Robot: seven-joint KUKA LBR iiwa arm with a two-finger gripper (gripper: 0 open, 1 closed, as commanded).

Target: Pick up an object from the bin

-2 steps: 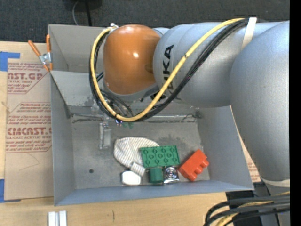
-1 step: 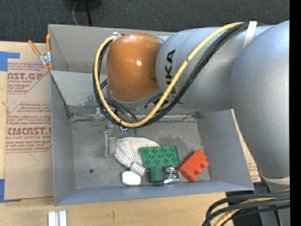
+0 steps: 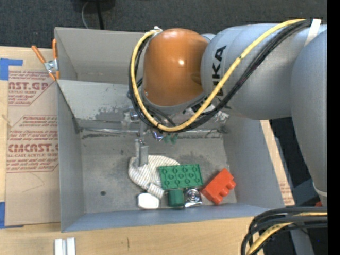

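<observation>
Arm (image 3: 255, 73) reaches in from right, end effector (image 3: 142, 160) pointing down at white cloth (image 3: 158, 162), open or closed unclear.

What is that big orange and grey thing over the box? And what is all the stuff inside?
That is a robot arm. The orange dome is a cover on its wrist, so it is part of the robot. One camera looks down from above, and the arm comes in from the right.

Under it is a grey metal bin. Small things lie near its front:
- a white woven cloth
- a green building plate
- an orange-red building brick
- a small white lump
- a dark green cylinder
- a shiny metal piece

The arm's end comes down right at the cloth. I cannot tell whether it has hold of it.
</observation>
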